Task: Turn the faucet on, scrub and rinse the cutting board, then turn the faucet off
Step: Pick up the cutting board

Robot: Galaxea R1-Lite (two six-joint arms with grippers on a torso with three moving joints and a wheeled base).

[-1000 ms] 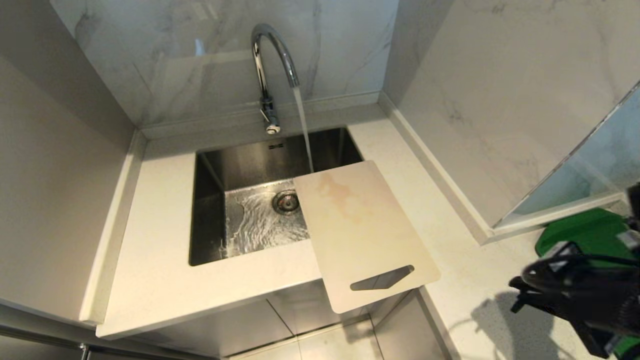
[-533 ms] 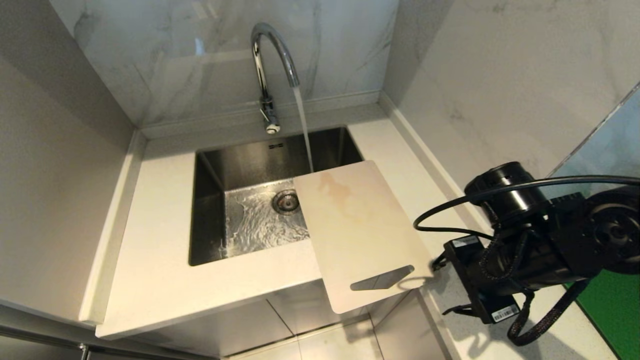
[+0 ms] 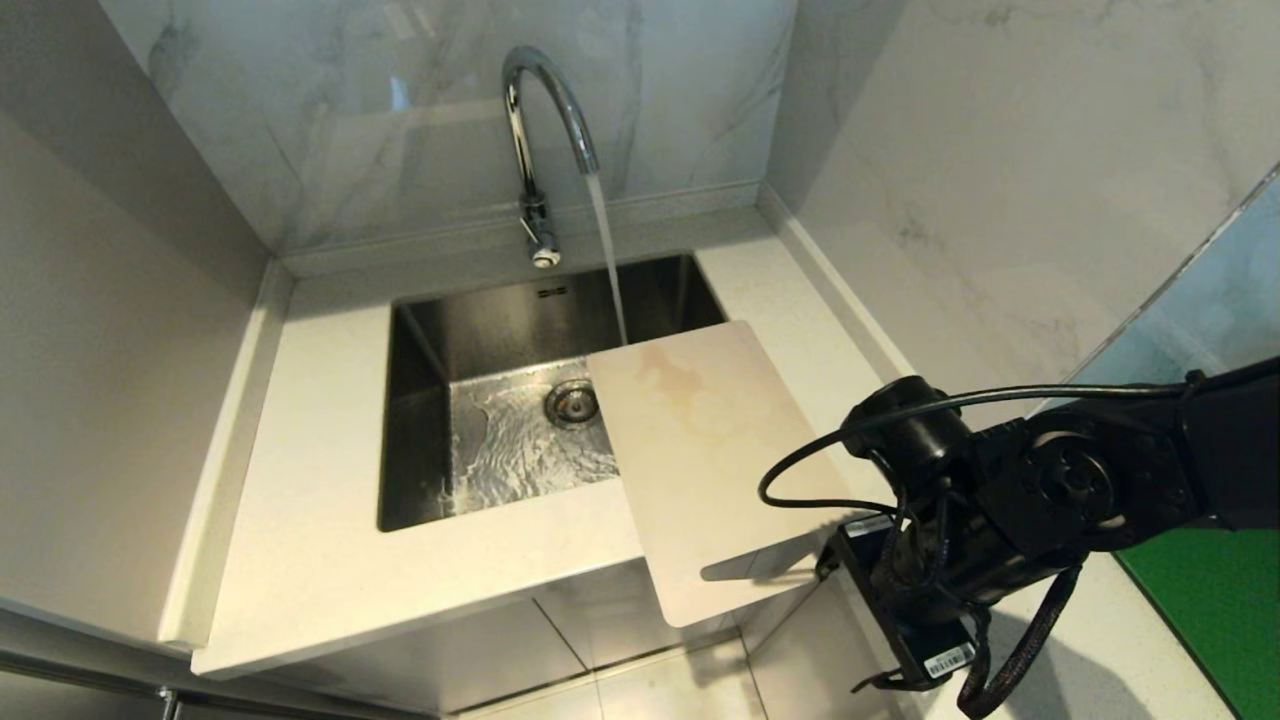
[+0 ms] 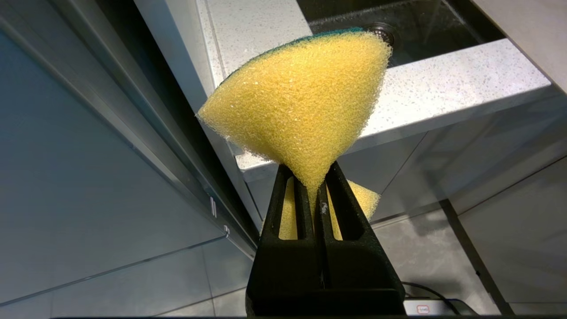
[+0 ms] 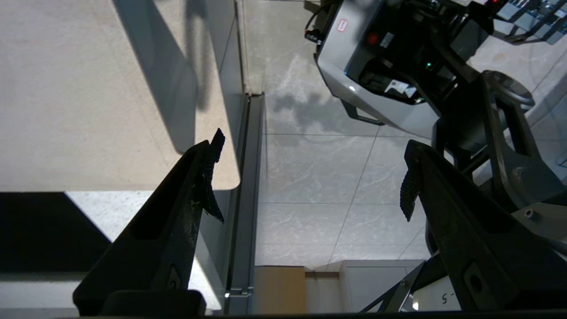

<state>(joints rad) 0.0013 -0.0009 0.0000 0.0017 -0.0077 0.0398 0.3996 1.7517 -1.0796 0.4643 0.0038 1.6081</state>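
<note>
One step alone is judged done, water running from the faucet [image 3: 545,130] past the stained cutting board [image 3: 700,440] laid across the sink [image 3: 420,440] corner; scrubbing apparently remains, the right gripper [image 5: 310,177] spread wide by the board's handle end, a sponge [image 4: 301,102] pinched in the left gripper [image 4: 315,195].

Right arm: moves from the lower right counter corner down and leftward to the cutting board's [image 3: 715,455] handle end
Right gripper [image 5: 310,177]: jaws spread wide apart
Handle slot: now partly hidden behind the arm
</note>
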